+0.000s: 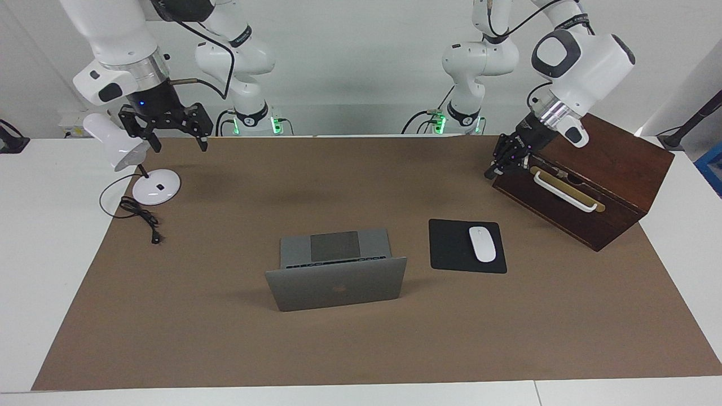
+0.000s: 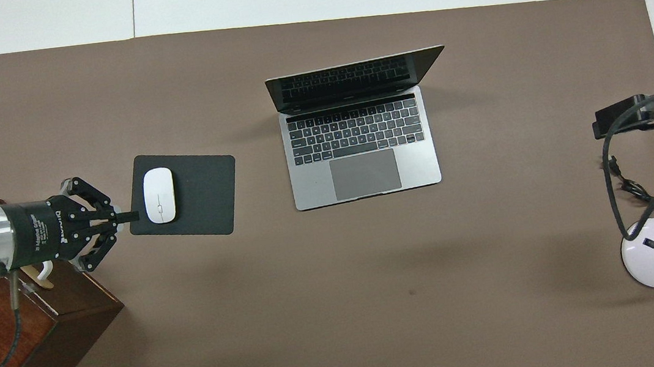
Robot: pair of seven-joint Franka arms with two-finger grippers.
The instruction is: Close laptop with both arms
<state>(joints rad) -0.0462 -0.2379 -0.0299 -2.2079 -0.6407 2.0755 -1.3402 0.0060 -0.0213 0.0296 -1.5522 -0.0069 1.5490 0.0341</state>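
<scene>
The silver-grey laptop (image 1: 338, 287) stands open in the middle of the brown mat, its lid upright and its logo facing away from the robots. Its keyboard and trackpad show in the overhead view (image 2: 359, 143). My left gripper (image 1: 496, 166) is shut and empty, up in the air by the corner of the wooden box. In the overhead view it (image 2: 124, 217) points at the edge of the mouse pad. My right gripper (image 1: 177, 144) is open and empty, raised beside the lamp head at the right arm's end. Neither gripper touches the laptop.
A black mouse pad (image 1: 451, 248) with a white mouse (image 1: 482, 243) lies beside the laptop toward the left arm's end. A dark wooden box (image 1: 609, 169) with a white handle stands under the left arm. A white desk lamp (image 1: 152, 186) with a black cord (image 1: 141, 217) stands under the right gripper.
</scene>
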